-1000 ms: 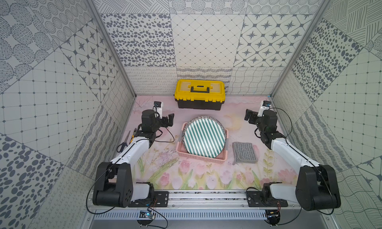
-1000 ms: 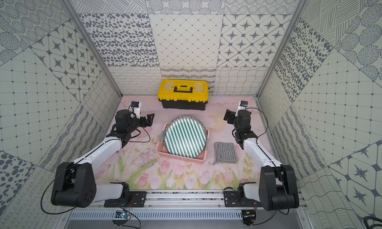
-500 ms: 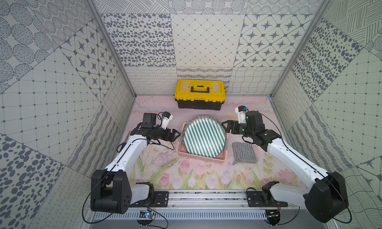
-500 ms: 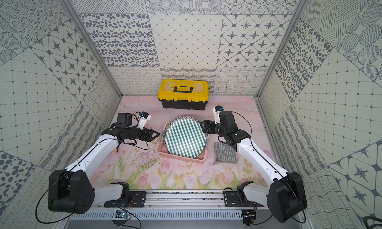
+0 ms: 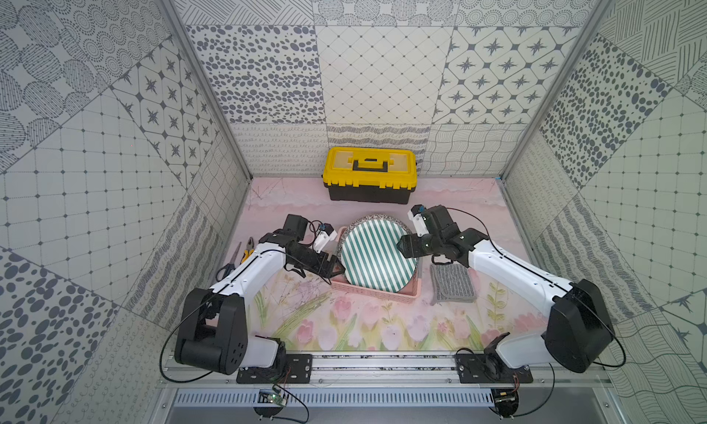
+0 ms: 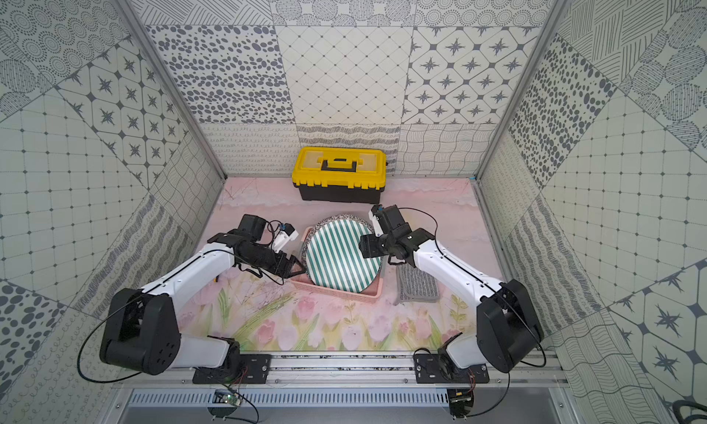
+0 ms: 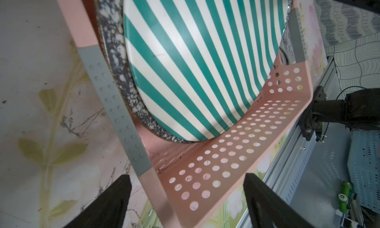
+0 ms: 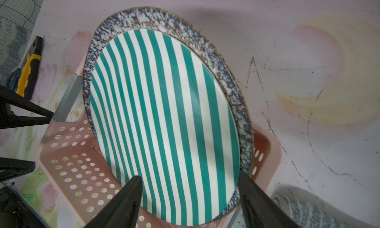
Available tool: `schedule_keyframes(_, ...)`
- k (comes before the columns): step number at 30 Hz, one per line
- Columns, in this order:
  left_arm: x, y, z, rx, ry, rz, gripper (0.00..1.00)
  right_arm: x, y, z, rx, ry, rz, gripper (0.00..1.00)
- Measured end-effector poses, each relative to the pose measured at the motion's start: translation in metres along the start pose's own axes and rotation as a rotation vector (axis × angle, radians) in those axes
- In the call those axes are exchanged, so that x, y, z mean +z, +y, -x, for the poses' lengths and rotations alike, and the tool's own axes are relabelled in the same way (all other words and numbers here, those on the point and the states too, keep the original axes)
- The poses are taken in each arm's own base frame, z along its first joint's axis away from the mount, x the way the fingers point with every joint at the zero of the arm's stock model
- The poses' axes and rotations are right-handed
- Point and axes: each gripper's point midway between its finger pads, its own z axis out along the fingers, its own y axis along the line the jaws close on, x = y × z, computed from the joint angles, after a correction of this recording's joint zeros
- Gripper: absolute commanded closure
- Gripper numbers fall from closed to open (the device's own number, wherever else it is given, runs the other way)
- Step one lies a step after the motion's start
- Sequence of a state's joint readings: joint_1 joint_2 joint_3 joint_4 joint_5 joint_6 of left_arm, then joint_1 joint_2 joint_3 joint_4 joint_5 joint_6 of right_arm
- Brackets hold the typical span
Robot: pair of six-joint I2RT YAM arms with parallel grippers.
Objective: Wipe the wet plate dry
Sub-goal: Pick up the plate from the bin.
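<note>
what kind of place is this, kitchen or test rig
Probably a robot test cell, not a kitchen: patterned panel walls box in a floral-print tabletop; left arm and right arm mount on a front rail.

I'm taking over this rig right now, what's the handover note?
Left end effector: open, basket wall between its jaws, holding nothing.
Right end effector: open above the plate's right side, not gripping.
The plate leans in the basket against a speckled plate.
Cloth: lying beside the basket, untouched.
Done: nothing wiped.
Left: grip plate, fetch cloth, wipe.
</note>
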State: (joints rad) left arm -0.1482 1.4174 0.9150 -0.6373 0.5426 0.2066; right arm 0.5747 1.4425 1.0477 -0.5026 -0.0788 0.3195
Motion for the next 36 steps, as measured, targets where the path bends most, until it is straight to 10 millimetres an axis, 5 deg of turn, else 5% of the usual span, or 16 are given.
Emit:
schedule_keyframes(22,0.006,-0.002,-0.005,-0.005,0.026,-0.01,0.07,0.028,-0.013,-0.01,-0.107,0.052,-0.198,0.28)
schedule_keyframes(36,0.009,-0.003,-0.008,-0.008,0.035,-0.014,0.07,0.043,-0.002,-0.018,-0.118,0.078,-0.181,0.34)
